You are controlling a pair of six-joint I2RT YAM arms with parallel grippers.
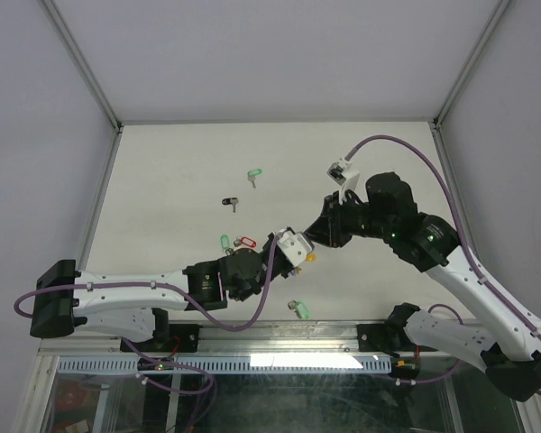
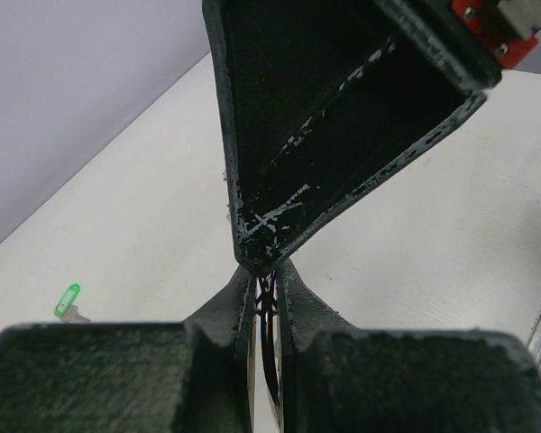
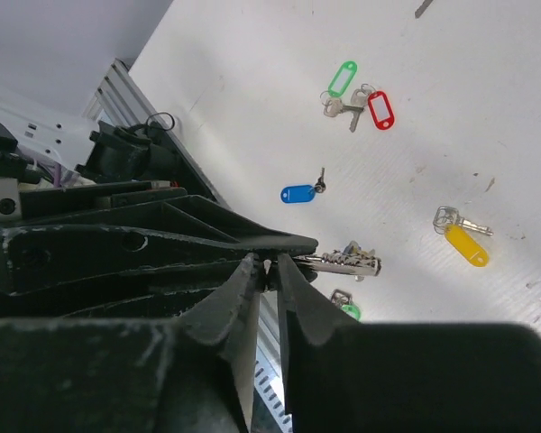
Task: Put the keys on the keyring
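Note:
Both grippers meet tip to tip above the table's near middle. My left gripper [image 1: 284, 245] [image 2: 269, 280] is shut on the keyring [image 2: 270, 336], a thin dark wire seen edge-on between its pads. My right gripper [image 1: 308, 241] [image 3: 269, 268] is shut on the same keyring [image 3: 347, 262], whose silver cluster of keys sticks out to the right of its tips. Loose keys lie on the table: green [image 3: 343, 78] and red [image 3: 379, 108] together, blue [image 3: 298, 193], yellow [image 3: 466, 244], and a green one [image 3: 347, 310] near the front rail.
Farther back lie a green-tagged key [image 1: 254, 175] and a black-tagged key [image 1: 230, 203]. The metal rail [image 1: 279, 334] runs along the table's front edge. White walls enclose the table on the left, back and right.

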